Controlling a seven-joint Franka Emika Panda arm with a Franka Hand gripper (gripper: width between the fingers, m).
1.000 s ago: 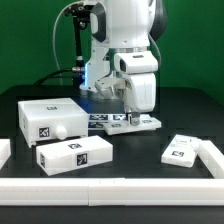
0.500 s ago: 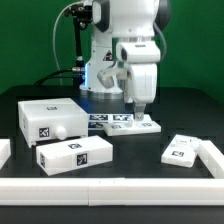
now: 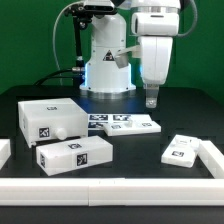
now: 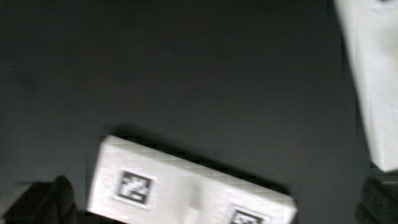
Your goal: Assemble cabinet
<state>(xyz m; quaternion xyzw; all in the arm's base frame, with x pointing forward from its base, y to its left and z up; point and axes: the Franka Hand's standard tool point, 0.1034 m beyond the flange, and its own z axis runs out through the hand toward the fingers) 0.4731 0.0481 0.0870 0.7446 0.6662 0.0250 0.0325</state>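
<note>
The cabinet [image 3: 45, 118] is the large white box with black-and-white tags and a round knob, at the exterior view's left. My gripper [image 3: 152, 98] hangs high above the table, over the right end of the marker board [image 3: 122, 123], touching nothing. In the wrist view the dark fingers [image 4: 50, 202] stand far apart at the frame's corners, so my gripper [image 4: 217, 208] is open and empty. Far below it lies a flat white tagged surface [image 4: 187, 185]; I cannot tell which piece it is.
A smaller long white block [image 3: 75, 153] with several tags lies in front of the cabinet. A small flat white tagged piece [image 3: 182, 151] lies at the exterior view's right. A low white wall [image 3: 110, 188] borders the table's front and sides. The robot base [image 3: 108, 60] stands behind.
The gripper was low at the marker board's right end with its fingers close together; it has opened wide, risen well above the table and shifted toward the exterior view's right.
</note>
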